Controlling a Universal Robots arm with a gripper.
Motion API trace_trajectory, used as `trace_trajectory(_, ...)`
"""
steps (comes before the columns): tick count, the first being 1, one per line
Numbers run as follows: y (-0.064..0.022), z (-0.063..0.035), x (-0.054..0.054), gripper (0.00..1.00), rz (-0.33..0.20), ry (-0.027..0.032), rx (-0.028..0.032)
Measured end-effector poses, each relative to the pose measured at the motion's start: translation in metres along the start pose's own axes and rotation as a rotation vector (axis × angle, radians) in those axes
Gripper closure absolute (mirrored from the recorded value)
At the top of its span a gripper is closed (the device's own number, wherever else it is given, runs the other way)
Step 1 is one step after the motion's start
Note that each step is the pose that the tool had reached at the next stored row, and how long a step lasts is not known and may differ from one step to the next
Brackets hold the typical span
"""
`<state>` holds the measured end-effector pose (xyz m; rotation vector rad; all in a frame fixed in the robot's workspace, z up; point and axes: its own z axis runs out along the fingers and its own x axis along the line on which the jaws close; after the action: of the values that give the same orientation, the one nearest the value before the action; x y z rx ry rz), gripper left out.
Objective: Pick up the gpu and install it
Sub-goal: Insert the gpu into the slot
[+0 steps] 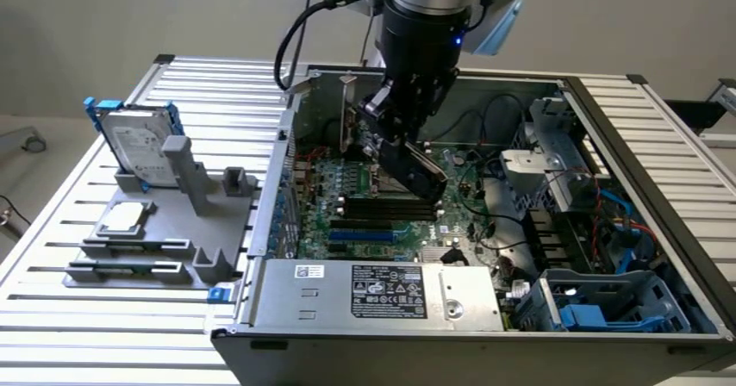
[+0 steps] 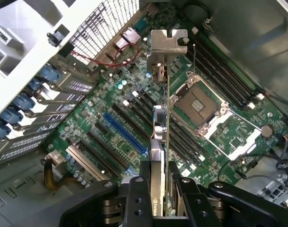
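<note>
Near edge of the open computer case point(image 1: 345, 358): labelled power supply point(image 1: 380, 291). Beyond that, holds the gpu point(image 1: 421, 169) tilted over the motherboard point(image 1: 345, 205) mid-case (silver bracket at the end away from the fingers), gripper point(image 2: 159, 189) pinched onto the card's two faces. Farther off, on the exterior view's left: hard drive point(image 1: 136, 145) upright in a grey fixture point(image 1: 184, 179).
</note>
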<state>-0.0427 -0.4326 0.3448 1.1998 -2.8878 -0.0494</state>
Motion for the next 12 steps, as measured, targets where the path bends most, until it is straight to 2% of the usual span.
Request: trace_trajectory(12,-0.0003,0.0088,0.0,0.74,-0.22,0.0076,0.0002)
